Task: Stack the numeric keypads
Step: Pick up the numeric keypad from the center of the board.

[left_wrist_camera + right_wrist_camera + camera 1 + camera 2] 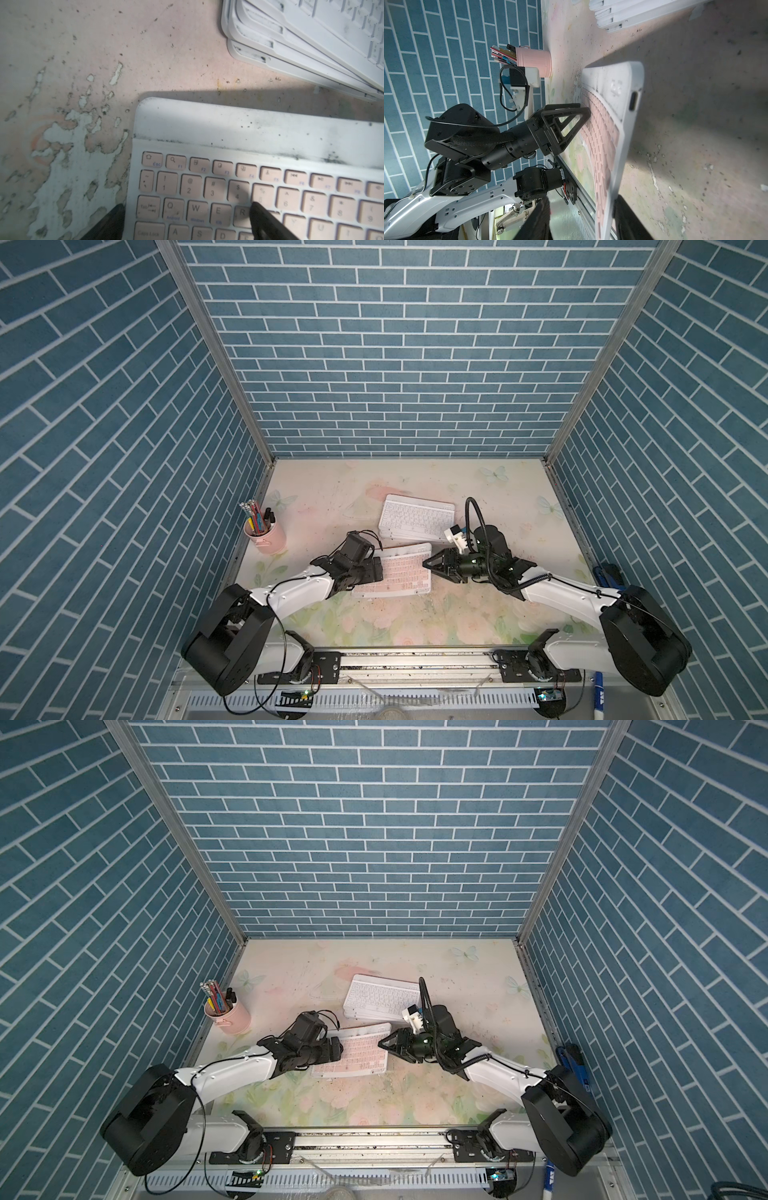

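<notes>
A keypad with pink keys point(399, 572) point(359, 1054) lies in the middle of the table, and my grippers are at its two short ends. My left gripper point(377, 570) point(187, 223) is open. One of its fingers point(113, 224) is over the table beside the pad's end, and the other is over the keys near R. My right gripper point(427, 563) point(583, 207) is open around the opposite end. One finger point(628, 220) is under the pad point(612, 124), the other stands apart from the key face. That end looks raised. A stack of white keypads point(415, 516) point(311, 41) lies behind, topped by one with white keys.
A pink cup of pens point(268, 535) point(534, 62) stands at the left wall. A blue object point(609, 574) lies by the right wall. The metal rail point(415, 659) runs along the front edge. The table's print is worn and speckled around the pads.
</notes>
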